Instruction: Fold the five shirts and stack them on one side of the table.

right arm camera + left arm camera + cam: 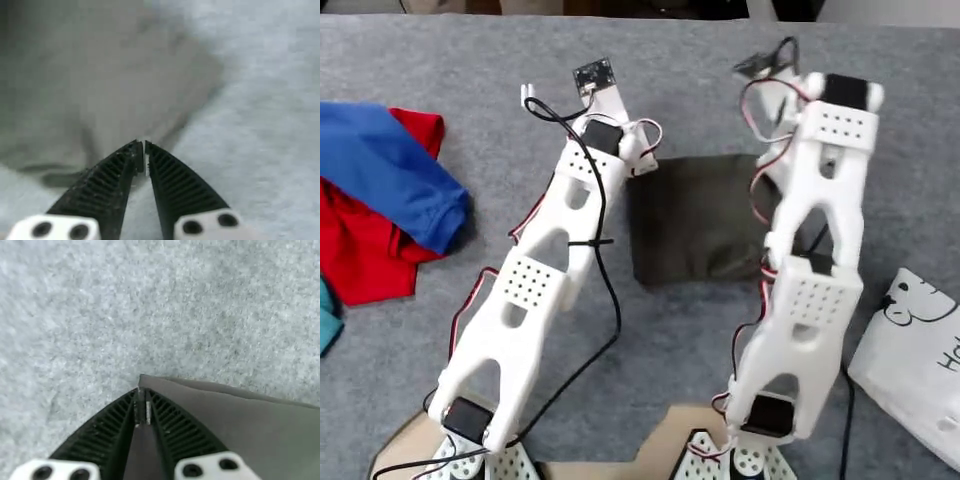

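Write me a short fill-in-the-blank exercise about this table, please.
1. The blue shirt lies partly on the ___ shirt.
2. The folded dark shirt lies ___ the left arm and the right arm.
3. The fingers of the left gripper and the right gripper are ___.
4. The white shirt lies nearest the ___ arm.
Missing words: red, between, shut, right.

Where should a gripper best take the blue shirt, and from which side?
The blue shirt lies over the red shirt, its rounded end past it on the table. Probably pinch that end, coming from the table's middle, to catch only blue.
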Robot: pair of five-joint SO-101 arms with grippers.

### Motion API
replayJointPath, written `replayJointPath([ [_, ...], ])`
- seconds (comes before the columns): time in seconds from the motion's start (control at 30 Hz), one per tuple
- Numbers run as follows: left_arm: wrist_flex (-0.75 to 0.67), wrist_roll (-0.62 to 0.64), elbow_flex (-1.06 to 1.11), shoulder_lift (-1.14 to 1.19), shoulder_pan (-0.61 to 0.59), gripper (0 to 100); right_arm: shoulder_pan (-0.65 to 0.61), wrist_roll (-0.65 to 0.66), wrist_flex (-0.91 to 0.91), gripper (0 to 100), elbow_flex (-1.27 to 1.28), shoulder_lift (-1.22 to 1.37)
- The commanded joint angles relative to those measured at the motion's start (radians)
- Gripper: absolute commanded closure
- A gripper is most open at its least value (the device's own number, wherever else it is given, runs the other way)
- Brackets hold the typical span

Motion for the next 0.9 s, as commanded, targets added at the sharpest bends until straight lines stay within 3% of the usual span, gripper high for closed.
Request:
replayJointPath([
  [0.0, -0.011, -0.008, -0.012, -0.021, 0.008, 98, -0.018, -0.009, -0.058, 97.6, 0.206, -0.174],
  [0.23, -0.003, -0.008, -0.049, -0.019, 0.003, 98, -0.015, 0.023, -0.213, 97.6, 0.506, -0.248],
  [0.43, -0.02, -0.008, -0.038, 0.015, 0.0, 98, 0.027, 0.057, -0.229, 97.6, 0.684, -0.251],
  [0.63, -0.061, -0.005, 0.011, 0.016, -0.003, 98, 0.139, 0.147, -0.259, 97.6, 0.704, -0.252],
  [0.87, -0.061, -0.003, 0.014, 0.016, -0.003, 98, 0.114, 0.173, -0.331, 97.4, 0.656, -0.343],
])
